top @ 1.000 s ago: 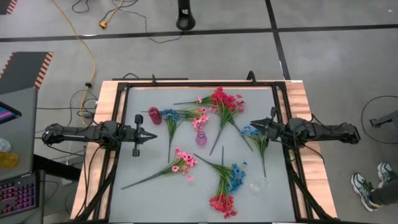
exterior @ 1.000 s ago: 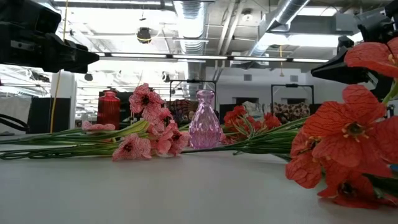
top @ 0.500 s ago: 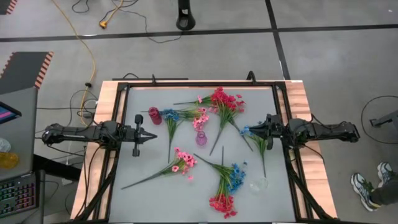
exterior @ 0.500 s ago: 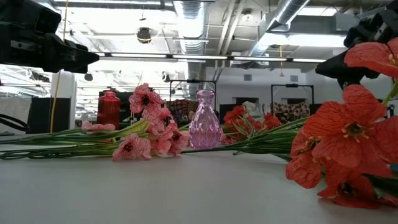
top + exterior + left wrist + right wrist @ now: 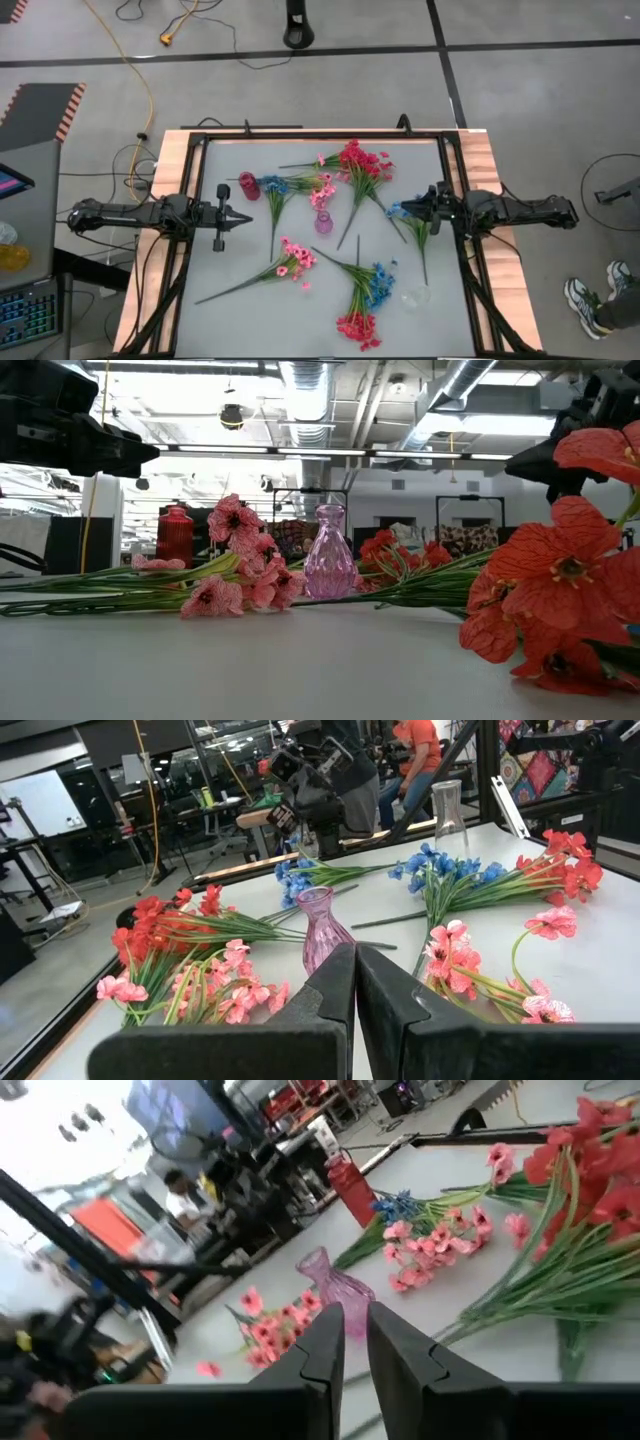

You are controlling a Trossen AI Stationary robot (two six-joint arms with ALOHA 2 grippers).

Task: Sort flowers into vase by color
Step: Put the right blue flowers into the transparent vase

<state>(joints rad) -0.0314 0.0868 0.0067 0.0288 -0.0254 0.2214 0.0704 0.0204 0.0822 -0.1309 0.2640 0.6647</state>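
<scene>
Flowers lie flat and scattered on the white table: red, pink and blue sprigs at the far middle, a pink one and a blue-and-red bunch nearer, and a blue one at the right. A red vase, a pink vase and a clear vase stand upright. My left gripper hovers level at the left, shut and empty. My right gripper hovers level over the right blue sprig, open by a narrow gap, with nothing in it.
A black frame runs round the table, with wooden strips outside it. The left wrist view shows the clear vase, the right arm and a person in orange beyond the table. A person's shoes show at the right.
My right gripper has rolled about its own long axis while staying where it was above the right blue sprig. The flowers, the vases and my left gripper have not moved.
</scene>
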